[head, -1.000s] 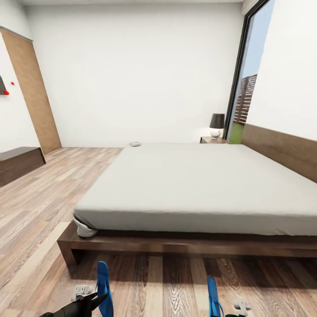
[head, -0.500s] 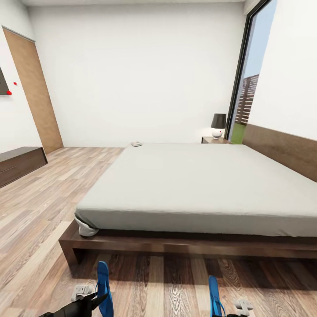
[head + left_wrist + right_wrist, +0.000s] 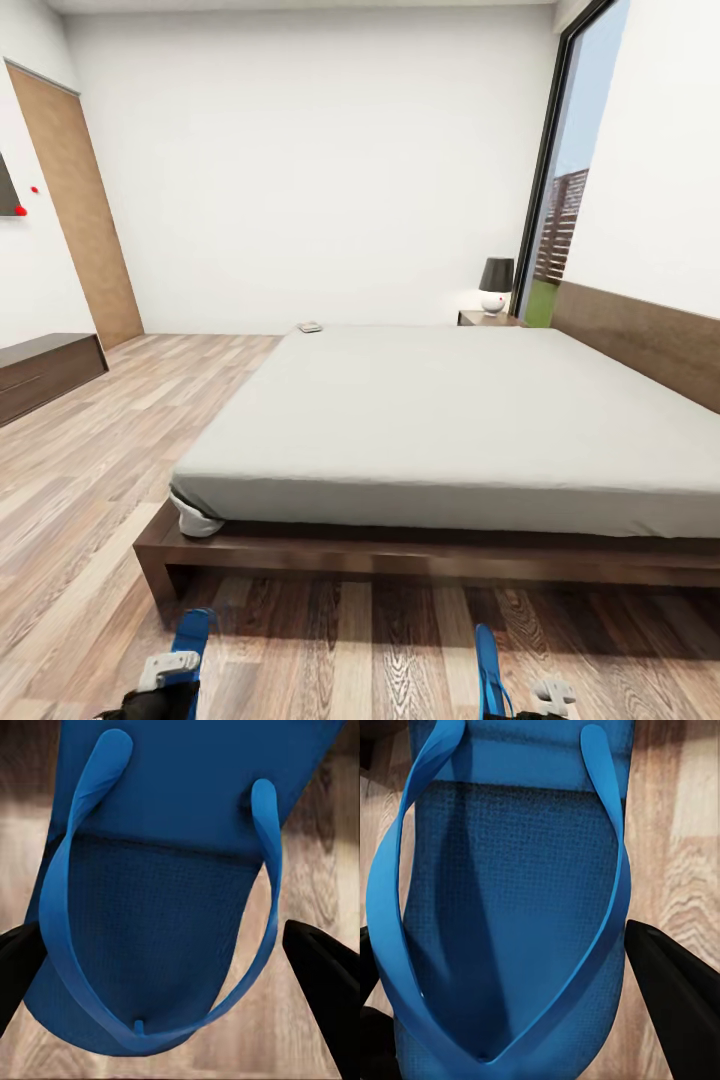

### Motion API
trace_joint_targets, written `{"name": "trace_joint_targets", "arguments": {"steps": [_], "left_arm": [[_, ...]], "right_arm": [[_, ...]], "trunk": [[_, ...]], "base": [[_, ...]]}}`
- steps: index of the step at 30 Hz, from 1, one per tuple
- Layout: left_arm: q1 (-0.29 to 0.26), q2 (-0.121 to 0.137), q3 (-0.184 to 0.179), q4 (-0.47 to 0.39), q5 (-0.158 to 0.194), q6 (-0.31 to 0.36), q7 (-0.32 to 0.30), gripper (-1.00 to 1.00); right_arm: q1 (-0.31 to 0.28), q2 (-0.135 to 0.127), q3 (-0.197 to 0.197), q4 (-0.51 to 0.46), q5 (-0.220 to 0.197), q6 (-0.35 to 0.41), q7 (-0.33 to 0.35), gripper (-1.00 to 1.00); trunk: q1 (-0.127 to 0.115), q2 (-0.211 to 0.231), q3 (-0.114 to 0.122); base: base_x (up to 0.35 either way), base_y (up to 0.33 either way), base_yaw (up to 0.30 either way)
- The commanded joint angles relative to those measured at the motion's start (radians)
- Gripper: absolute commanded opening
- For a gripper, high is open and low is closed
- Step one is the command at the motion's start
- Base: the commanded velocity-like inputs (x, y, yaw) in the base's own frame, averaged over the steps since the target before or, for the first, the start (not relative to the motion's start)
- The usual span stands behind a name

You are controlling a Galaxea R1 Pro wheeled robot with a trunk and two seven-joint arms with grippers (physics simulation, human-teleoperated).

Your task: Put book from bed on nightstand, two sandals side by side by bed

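Sandals: head view is showing one blue sandal (image 3: pixel 190 640) at the left gripper (image 3: pixel 165 672) and the other sandal (image 3: pixel 487 672) at the right gripper (image 3: pixel 553 692), above floor (image 3: pixel 90 480) beside bed (image 3: pixel 450 420). Left wrist view is showing black fingers (image 3: pixel 324 982) flanking the sandal (image 3: pixel 172 892); right wrist view likewise (image 3: pixel 510 915), grip apparently holding on both. Placing step is in hand; next, lowering both side by side.

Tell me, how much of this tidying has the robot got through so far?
Nothing looks finished yet. The book lies at the far corner of the bed, not on the nightstand by the window. In hand: each gripper carries a blue sandal, the left gripper one sandal, the right gripper the other sandal. Left: set both down together beside the bed, then move the book.
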Motion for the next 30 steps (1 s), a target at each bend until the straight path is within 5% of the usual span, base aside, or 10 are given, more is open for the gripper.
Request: {"name": "trace_joint_targets", "arguments": {"steps": [1,4,8,16,21,30], "left_arm": [[-0.001,-0.004,0.007,0.003,-0.003,0.004,0.042,-1.00],[-0.001,-0.009,-0.003,0.066,-0.005,0.001,0.182,-1.00],[-0.010,-0.014,-0.028,0.084,-0.005,0.009,0.271,-1.00],[-0.118,-0.035,-0.050,0.084,-0.008,0.157,0.291,-1.00],[-0.190,-0.035,-0.069,0.084,-0.008,0.305,0.290,-1.00],[-0.229,-0.034,-0.084,0.084,-0.008,0.349,0.291,-1.00]], "right_arm": [[-0.001,0.000,-0.003,0.000,-0.003,0.004,0.004,-1.00],[-0.001,0.000,-0.003,0.000,-0.003,0.004,0.004,-1.00],[-0.001,0.000,-0.003,0.000,-0.002,0.004,0.004,-1.00],[-0.001,0.000,-0.003,0.000,-0.003,0.005,0.004,-1.00],[-0.001,0.000,-0.003,0.000,-0.004,0.005,0.005,-1.00],[-0.001,0.000,-0.003,-0.001,-0.004,0.006,0.005,-1.00]], "trunk": [[0.000,0.000,-0.001],[0.000,0.000,-0.001],[0.000,0.000,-0.001],[0.000,0.000,-0.001],[0.000,0.000,-0.001],[0.000,0.000,-0.001]], "base": [[0.000,0.000,0.000],[0.000,0.000,0.000],[0.000,0.000,0.000],[0.000,0.000,0.000],[0.000,0.000,0.000],[0.000,0.000,0.000]]}}
